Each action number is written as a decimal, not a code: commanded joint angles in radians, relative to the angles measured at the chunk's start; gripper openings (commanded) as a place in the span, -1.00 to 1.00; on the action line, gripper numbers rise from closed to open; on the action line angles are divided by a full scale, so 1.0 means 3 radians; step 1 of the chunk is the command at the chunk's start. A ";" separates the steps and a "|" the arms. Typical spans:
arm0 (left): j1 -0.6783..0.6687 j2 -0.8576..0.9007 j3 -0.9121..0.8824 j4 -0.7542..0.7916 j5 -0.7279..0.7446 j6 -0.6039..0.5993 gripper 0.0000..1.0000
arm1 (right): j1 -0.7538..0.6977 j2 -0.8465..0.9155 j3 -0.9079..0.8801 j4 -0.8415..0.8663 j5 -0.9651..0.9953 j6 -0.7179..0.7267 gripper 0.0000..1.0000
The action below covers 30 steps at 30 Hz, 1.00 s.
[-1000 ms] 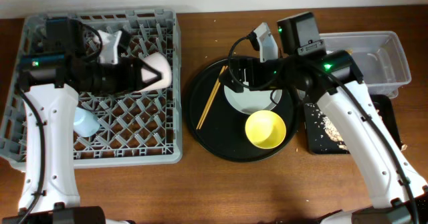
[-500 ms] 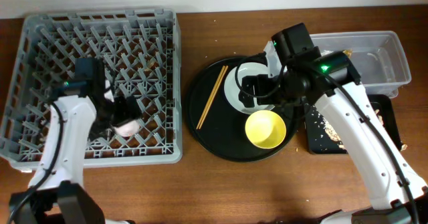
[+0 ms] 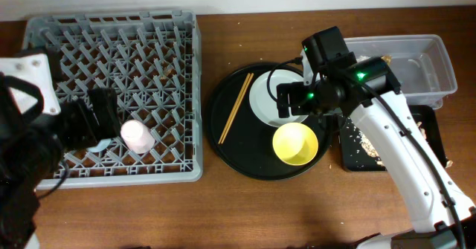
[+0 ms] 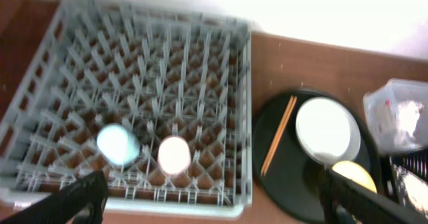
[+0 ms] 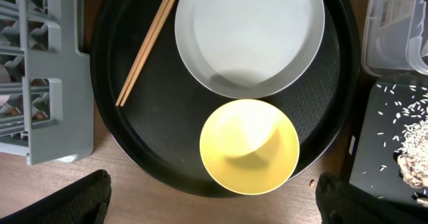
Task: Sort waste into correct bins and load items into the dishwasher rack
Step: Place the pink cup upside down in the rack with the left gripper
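- The brown wooden table (image 3: 245, 212) in front of me carries everything
- On my left sits the big grey dishwasher rack (image 3: 111, 16)
- Just beside it, near the middle, lies the round black tray (image 3: 236, 154)
- On my right, the clear tub (image 3: 440, 65) stands farther from me than the shallow black tray (image 3: 351, 158)
- A loose crumb (image 5: 311, 182) rests on bare wood

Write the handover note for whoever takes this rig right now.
Left gripper: open, empty, above the rack.
Right gripper: open, empty, above the round black tray.
Done: pink cup and light blue cup sit in the rack; crumbs lie in the shallow black tray; something white, likely the napkin, is in the clear tub.
Left: plate, yellow bowl and chopsticks, all on the round black tray, go to the rack.
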 commanded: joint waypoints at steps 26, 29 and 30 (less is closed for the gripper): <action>-0.0006 -0.0167 0.0024 -0.0554 0.0011 0.0064 0.99 | -0.0122 -0.0816 -0.0028 0.0052 0.0590 -0.0838 0.97; -0.0006 -0.0167 0.0024 -0.0554 0.0011 0.0064 0.99 | -0.0127 -0.1601 -0.0378 0.0618 0.0844 -0.1108 0.97; -0.0006 -0.0167 0.0024 -0.0554 0.0011 0.0064 0.99 | -0.0216 -0.1963 -0.0795 0.0912 0.0889 -0.1108 0.97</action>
